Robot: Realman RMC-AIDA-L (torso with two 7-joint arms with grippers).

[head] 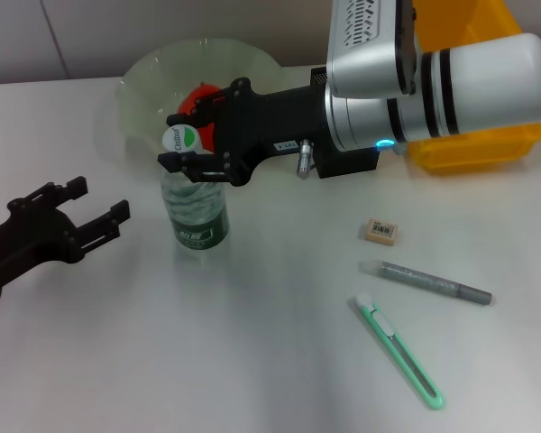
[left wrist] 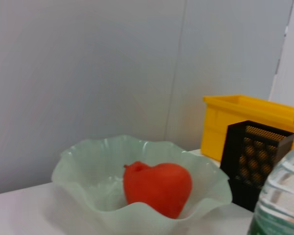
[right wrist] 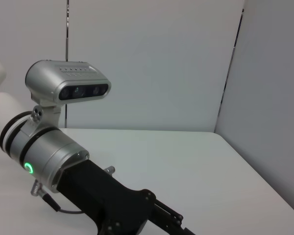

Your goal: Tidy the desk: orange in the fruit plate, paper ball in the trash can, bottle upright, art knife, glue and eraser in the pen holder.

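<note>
Now right gripper point(head: 187, 149) jaws clamped on upright bottle point(head: 196, 209) — left gripper point(head: 88, 209) jaws apart, nearby.

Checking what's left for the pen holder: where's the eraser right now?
In the head view the eraser lies flat on the table's right side, just above the grey glue pen and the green knife, apart from both and right of the bottle.

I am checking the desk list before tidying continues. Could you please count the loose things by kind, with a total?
Bottle, upright, right hand at its cap: 1
Red-orange fruit in the plate: 1
Eraser: 1
Grey pen-shaped stick, perhaps the glue: 1
Green art knife: 1
Paper ball: 0 visible
Total: 5
</note>
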